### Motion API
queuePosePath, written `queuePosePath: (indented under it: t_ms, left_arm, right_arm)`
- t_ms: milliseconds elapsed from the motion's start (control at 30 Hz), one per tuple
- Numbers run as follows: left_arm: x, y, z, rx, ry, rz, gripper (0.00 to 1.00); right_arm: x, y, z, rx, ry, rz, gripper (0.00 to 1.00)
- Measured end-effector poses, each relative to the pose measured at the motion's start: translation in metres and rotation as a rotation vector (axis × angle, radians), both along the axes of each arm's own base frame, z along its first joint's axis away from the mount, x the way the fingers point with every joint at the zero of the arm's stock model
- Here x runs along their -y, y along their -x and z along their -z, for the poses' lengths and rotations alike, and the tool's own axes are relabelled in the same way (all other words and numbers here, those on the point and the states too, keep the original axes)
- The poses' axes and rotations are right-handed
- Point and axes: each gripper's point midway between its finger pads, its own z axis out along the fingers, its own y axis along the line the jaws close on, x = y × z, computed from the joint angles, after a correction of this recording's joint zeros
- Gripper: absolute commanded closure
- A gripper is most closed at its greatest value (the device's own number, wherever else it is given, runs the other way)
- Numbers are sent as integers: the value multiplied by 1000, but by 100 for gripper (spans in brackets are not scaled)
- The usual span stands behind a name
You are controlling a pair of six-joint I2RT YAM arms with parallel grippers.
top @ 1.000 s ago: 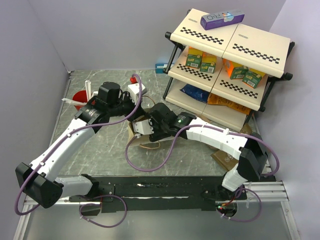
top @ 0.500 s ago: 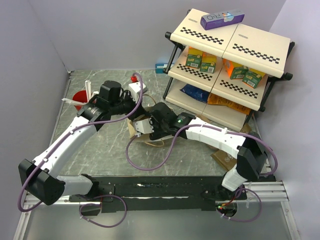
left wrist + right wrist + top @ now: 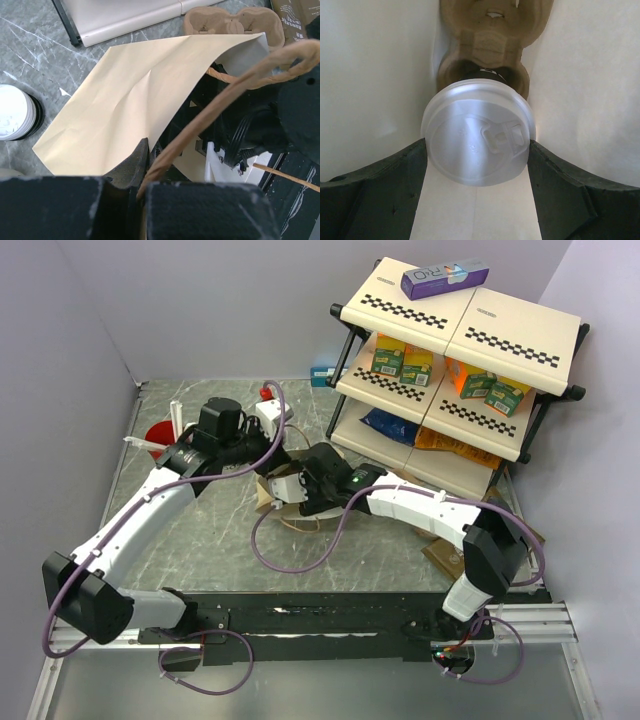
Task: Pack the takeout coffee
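The takeout coffee (image 3: 477,145) shows its round white lid and a strip of dark body. It tilts over a hole of a brown pulp cup carrier (image 3: 490,30) inside the paper bag (image 3: 125,100). My right gripper (image 3: 477,152) reaches into the bag, and its dark fingers (image 3: 405,175) press both sides of the lid. My left gripper (image 3: 137,192) is shut on the bag's twisted brown handle (image 3: 225,95) and holds the mouth open. In the top view the bag (image 3: 290,508) lies between both arms, hiding the cup and the right fingers.
A second white-lidded dark cup (image 3: 15,112) stands left of the bag. Another pulp carrier (image 3: 230,20) lies beyond it. A red cup with white sticks (image 3: 160,438) stands at the left. The three-tier shelf (image 3: 460,370) with boxes fills the back right.
Both arms have shifted a little toward the back of the table with the bag. The grips are unchanged.
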Motion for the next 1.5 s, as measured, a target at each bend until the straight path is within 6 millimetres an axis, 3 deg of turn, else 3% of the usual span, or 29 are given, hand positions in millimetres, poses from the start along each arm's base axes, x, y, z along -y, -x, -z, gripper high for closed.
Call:
queuePosePath:
  t_ms: [367, 433, 467, 533, 667, 867, 1500]
  left_arm:
    - [2, -3, -1, -17, 8, 15, 96]
    - [1, -4, -1, -21, 6, 11, 84]
    - [1, -5, 0, -23, 5, 8, 68]
    - [0, -5, 0, -31, 6, 9, 54]
    - [-1, -2, 0, -58, 5, 10, 41]
    - [-9, -5, -1, -70, -9, -21, 36]
    - [-13, -11, 9, -94, -31, -41, 39]
  right_arm:
    - [3, -11, 1, 11, -12, 26, 100]
    - [2, -13, 2, 16, -13, 28, 100]
    - [2, -14, 2, 20, -14, 29, 100]
    - [1, -16, 3, 25, -13, 31, 100]
    - [2, -21, 5, 38, -5, 38, 100]
    - [2, -26, 6, 56, 3, 51, 100]
    - [5, -35, 11, 77, 28, 61, 100]
